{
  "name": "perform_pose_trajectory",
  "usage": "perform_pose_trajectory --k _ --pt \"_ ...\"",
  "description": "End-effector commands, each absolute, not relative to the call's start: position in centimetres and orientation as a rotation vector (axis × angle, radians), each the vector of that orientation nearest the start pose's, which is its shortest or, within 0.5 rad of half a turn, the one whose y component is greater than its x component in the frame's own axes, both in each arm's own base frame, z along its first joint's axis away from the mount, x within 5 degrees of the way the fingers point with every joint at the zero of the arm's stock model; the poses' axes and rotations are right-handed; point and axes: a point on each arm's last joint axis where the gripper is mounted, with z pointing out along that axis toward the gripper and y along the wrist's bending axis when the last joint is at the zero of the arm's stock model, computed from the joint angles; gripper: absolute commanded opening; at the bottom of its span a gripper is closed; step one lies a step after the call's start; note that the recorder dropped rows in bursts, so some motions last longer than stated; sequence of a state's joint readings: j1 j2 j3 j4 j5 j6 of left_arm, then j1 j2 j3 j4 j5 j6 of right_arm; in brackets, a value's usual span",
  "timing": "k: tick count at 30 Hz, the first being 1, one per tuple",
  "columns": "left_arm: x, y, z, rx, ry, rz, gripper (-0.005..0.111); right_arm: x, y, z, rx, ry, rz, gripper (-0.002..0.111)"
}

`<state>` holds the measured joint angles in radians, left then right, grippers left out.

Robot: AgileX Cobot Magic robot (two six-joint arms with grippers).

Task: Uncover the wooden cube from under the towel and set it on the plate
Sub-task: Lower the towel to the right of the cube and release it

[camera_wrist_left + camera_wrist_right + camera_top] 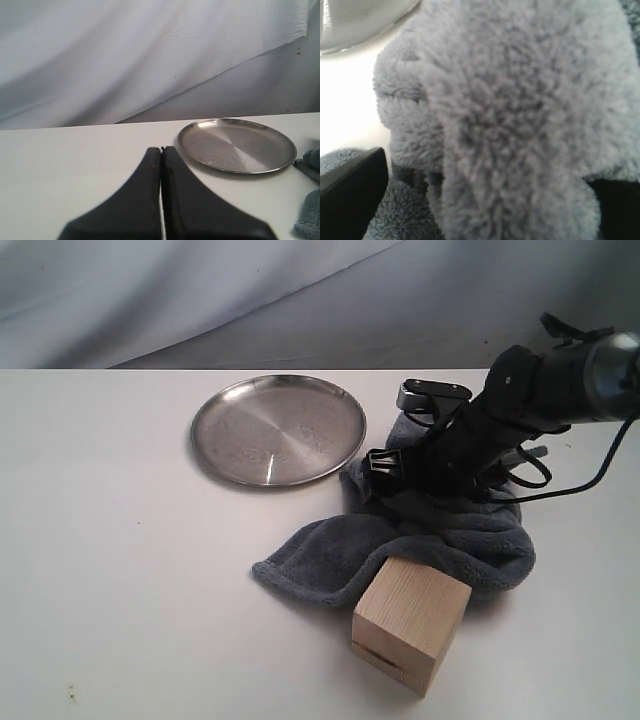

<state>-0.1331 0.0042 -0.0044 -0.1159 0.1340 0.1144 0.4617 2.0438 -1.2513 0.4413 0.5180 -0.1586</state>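
Right gripper [395,430], black and 2-fingered, hangs released over the crumpled blue-grey fleece towel [440,540]. Its jaws are spread wide with a fold of the cloth lying loose between them, its fingertips are sunk out of sight in the pile, and its arm is cut off by the right edge of the exterior view. From the right wrist camera, blurred fleece fills almost the whole picture, leaving only the dark fingers [350,192] at 2 corners and some plate and tabletop at the upper left. The round silver metal plate [278,430] shows a faint pattern on its shiny face, too dim to read as any mark or lettering. The towel reaches its rim, though whether the cloth touches it cannot be told. The pale wooden cube [410,615] stands uncovered on the white tabletop [120,570] at the towel's near side, well apart from the plate, with the cloth between the 2. Its upper far edge meets the towel's hem, its rear faces are hidden, and a thin dark slot runs low on 1 near face. The left gripper [161,150] appears only in its own wrist camera, its 2 fingers clenched flat together, pointing across the table toward the plate. That view clips the towel at its edge before a draped white backdrop cloth [125,60].
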Motion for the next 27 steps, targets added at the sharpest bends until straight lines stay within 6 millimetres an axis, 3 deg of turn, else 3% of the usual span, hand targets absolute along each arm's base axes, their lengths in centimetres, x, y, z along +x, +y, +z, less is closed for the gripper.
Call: perform_pose_trajectory --k 1,8,12,18,27 --pt "5.6 -0.9 20.1 0.12 1.612 -0.123 0.0 34.9 19.5 13.8 -0.382 2.79 0.483 0.095" --pt "5.6 -0.9 20.1 0.12 1.612 -0.123 0.0 37.8 21.0 20.8 -0.351 2.647 0.547 0.095" --pt "5.6 -0.9 20.1 0.12 1.612 -0.123 0.0 38.6 21.0 23.5 -0.354 2.654 0.5 0.095" --pt "5.6 -0.9 20.1 0.12 1.612 -0.123 0.0 38.2 19.9 24.5 -0.401 2.763 0.324 0.095" --pt "5.6 -0.9 20.1 0.12 1.612 -0.123 0.0 36.9 19.4 24.1 -0.416 2.923 0.281 0.095"
